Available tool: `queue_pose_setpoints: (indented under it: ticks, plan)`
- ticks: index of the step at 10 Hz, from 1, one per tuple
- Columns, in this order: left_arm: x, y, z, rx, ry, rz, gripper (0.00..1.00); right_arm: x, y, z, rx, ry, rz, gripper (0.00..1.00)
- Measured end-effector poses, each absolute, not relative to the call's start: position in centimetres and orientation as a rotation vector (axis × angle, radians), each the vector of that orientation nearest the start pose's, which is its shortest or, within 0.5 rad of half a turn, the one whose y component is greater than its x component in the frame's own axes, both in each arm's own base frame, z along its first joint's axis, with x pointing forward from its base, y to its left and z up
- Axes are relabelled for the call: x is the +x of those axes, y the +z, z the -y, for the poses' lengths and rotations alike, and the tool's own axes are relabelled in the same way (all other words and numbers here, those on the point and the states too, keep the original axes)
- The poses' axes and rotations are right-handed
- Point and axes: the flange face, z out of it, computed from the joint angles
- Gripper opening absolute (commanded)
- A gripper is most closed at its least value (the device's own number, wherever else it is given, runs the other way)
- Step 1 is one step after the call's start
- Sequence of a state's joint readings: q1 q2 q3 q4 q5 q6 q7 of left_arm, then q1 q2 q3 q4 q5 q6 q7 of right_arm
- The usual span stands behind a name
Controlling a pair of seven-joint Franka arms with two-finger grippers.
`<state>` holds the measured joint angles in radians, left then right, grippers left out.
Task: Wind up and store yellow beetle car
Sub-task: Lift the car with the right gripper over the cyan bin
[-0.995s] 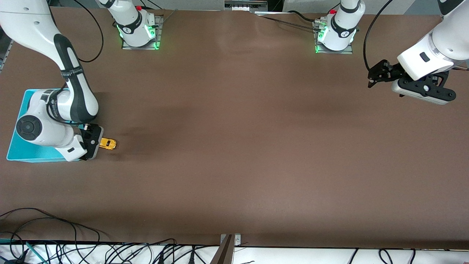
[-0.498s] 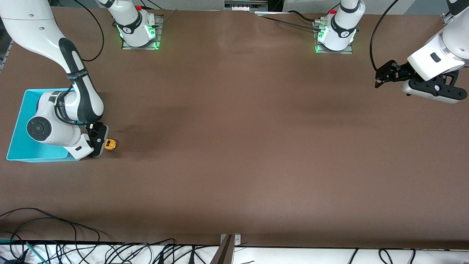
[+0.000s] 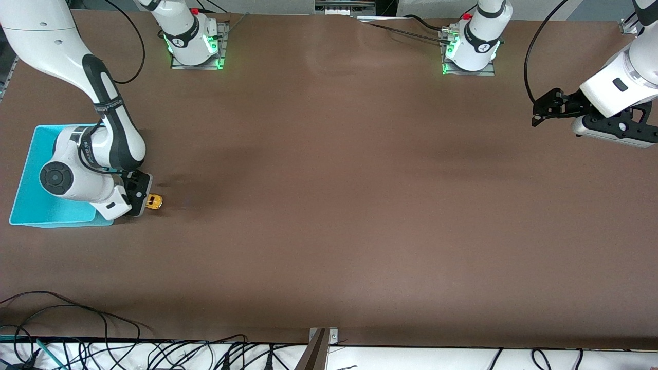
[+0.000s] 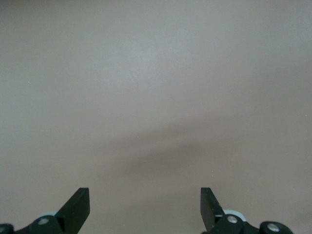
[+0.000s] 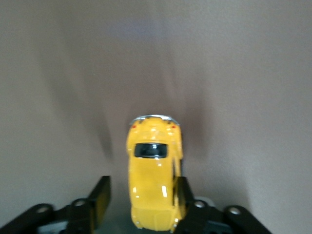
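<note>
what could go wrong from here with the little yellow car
The right gripper straddles only one end of the yellow beetle car, with a gap beside one finger, so closing may skew or squirt it out. The teal bin sits close beside it, so a snagged rim seems possible. The left gripper waits open.

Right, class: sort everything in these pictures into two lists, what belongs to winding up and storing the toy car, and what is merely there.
Belongs to the job:
- small yellow beetle-shaped toy car
- right gripper, fingers either side of the car, one not touching
- shallow turquoise tray, beside the car

Merely there:
- left gripper, open, waiting over bare brown table
- black cables
</note>
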<state>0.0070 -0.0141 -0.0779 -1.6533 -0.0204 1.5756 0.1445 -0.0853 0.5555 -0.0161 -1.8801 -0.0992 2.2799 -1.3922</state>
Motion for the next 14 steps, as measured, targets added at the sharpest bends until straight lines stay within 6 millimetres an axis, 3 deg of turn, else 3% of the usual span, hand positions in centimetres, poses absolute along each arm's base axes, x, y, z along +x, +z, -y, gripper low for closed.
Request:
queue_pose_setpoints:
  ticks: [3,5,8,9,11,14]
  plan:
    - [54.6,59.5,4.4,-3.144,0.097,-0.333,1.00,61.6,20.4,6.8,-2.411,0.236,1.915,0.00]
    - [54.6,59.5,4.4,-3.144,0.095,-0.329,1.00,61.8,21.8,5.7,-2.455,0.207,1.816,0.00]
    - [54.6,59.6,4.5,-3.144,0.090,-0.326,1.00,62.2,30.6,0.9,-2.519,0.234,1.680,0.00]
    - [54.6,59.6,4.6,-3.144,0.089,-0.330,1.00,62.3,33.2,0.8,-2.527,0.248,1.664,0.00]
    - [54.6,59.7,5.0,-3.143,0.087,-0.339,1.00,62.6,36.3,4.6,-2.569,0.287,1.640,0.00]
    - [54.6,59.7,5.1,-3.142,0.087,-0.340,1.00,61.5,36.9,15.2,-2.615,0.312,1.662,0.00]
